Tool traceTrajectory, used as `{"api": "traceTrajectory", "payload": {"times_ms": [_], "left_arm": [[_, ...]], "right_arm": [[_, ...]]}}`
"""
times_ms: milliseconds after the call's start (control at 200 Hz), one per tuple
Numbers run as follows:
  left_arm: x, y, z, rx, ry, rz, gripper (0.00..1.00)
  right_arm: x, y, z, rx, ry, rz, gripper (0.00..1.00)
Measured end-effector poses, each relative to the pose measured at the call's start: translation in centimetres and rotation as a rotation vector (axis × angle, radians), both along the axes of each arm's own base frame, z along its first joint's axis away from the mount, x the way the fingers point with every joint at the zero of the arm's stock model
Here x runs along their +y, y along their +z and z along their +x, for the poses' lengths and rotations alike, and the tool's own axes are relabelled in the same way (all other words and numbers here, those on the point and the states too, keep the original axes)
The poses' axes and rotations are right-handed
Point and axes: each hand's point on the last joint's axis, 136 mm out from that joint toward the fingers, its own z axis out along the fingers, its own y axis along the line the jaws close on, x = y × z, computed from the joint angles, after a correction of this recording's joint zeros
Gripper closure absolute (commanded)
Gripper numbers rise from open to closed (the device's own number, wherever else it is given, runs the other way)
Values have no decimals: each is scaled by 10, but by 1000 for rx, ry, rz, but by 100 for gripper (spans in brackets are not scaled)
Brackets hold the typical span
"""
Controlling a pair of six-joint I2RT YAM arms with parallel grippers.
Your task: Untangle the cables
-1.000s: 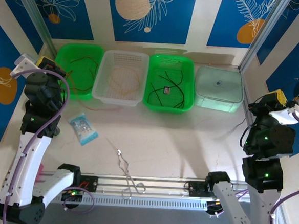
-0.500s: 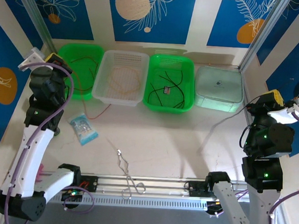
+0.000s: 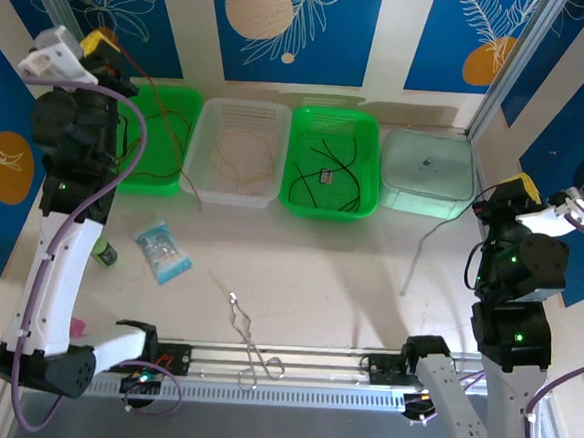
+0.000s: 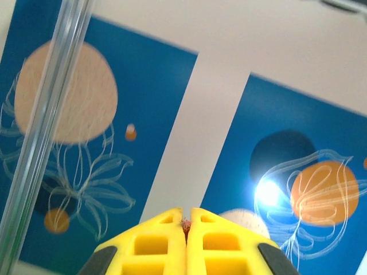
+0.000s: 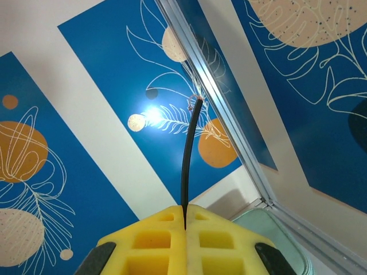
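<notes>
My left gripper (image 3: 101,41) is raised high at the back left, above the left green basket (image 3: 130,102). In the left wrist view its yellow jaws (image 4: 186,213) are shut on the frayed end of a red cable (image 4: 185,224). That cable runs down toward the basket. My right gripper (image 3: 524,184) is held up at the right edge. In the right wrist view it (image 5: 184,209) is shut on a black cable (image 5: 186,154), whose tip sticks out past the fingers. More cables lie in the baskets: dark and red in the left one, yellow-orange (image 3: 245,144) in the white one, black (image 3: 328,159) in the middle green one.
A white basket (image 3: 207,178) and a second green basket (image 3: 299,194) stand in a row at the back with a pale lidded box (image 3: 427,173). Metal forceps (image 3: 248,341) lie near the front rail. A blue packet (image 3: 161,252) lies on the left of the table.
My left arm has risen and swung toward the back left corner, drawing the red cable up off the table. The right gripper has barely moved with the black cable.
</notes>
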Motion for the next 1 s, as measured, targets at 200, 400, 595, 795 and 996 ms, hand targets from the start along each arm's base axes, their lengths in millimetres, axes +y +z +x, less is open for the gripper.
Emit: {"api": "traceTrajectory", "payload": {"times_ms": [200, 400, 595, 795, 996], "left_arm": [[-1, 54, 6, -117, 39, 63, 100], [-2, 87, 18, -181, 89, 134, 100], [2, 107, 30, -223, 150, 196, 100], [3, 104, 45, -222, 204, 255, 100], [14, 93, 62, -188, 257, 273, 100]], "right_arm": [[4, -4, 2, 10, 25, 19, 100], [7, -11, 4, 29, 46, 42, 100], [8, -12, 4, 33, 57, 48, 100], [8, -12, 4, 34, 57, 47, 100], [9, -12, 5, 35, 61, 43, 100]]}}
